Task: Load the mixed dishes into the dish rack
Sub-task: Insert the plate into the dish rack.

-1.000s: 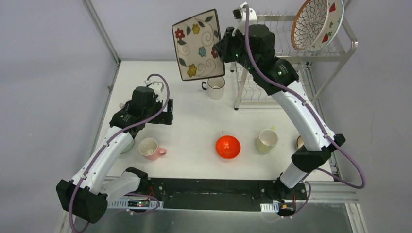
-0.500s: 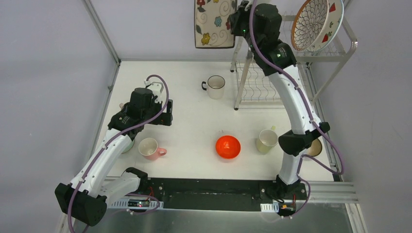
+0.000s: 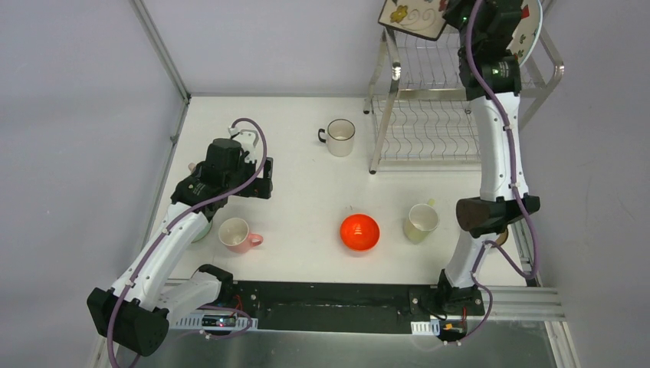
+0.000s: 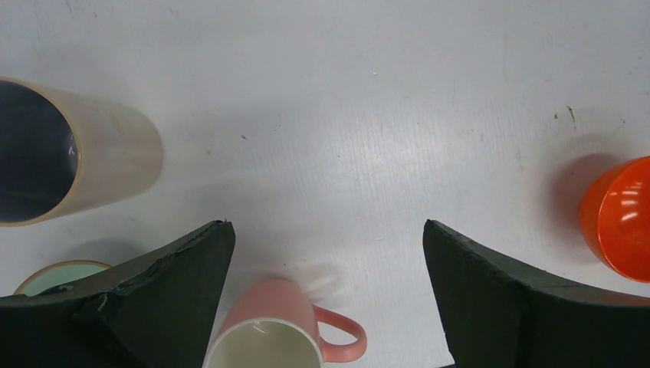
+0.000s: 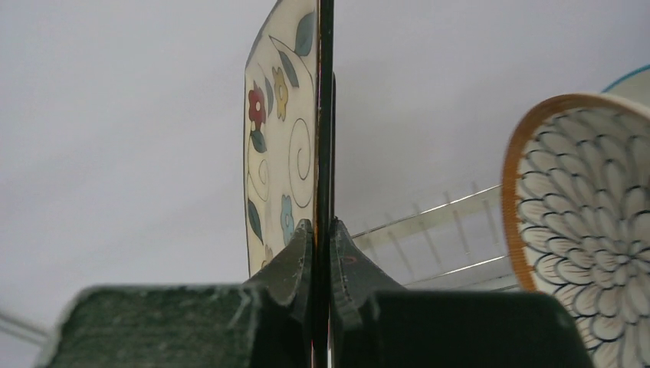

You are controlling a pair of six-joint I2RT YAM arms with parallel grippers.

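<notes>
Floral plate [image 3: 414, 15] sits high over the left end of the rack [image 3: 381, 115], cut off by the top edge of the overhead view; my right gripper [image 3: 458, 11] pinches it by one edge. That rack is silver wire in two tiers, with a slotted upper shelf and a wavy wire lower shelf. The strawberry plate [image 3: 533, 34] leans at the upper shelf's right end, mostly hidden behind my right arm. On the white table [image 3: 306, 192] stand a white cup [image 3: 339, 136] near the rack's left post, a glossy red-orange bowl [image 3: 359, 231] in the middle, a yellow cup [image 3: 421, 221] to its right and a pink cup [image 3: 236, 234] by my left arm. My left gripper [image 3: 260, 180] hangs over the table's left side, holding nothing

Through my left wrist camera the black fingers are spread wide above the scuffed tabletop. The pink cup sits upright between them at the bottom edge, its handle to the right. A cream cup [image 4: 77, 161] with a dark inside is at the left, a pale green bowl [image 4: 54, 272] peeks from behind my left finger, and the red-orange bowl is at the right edge

Through my right wrist camera the fingers are pressed together on the floral plate, seen edge-on and upright, its cream face painted with flowers and swirls. A round plate [image 5: 582, 230] with a brown rim and petal pattern stands to the right, rack wires behind it
</notes>
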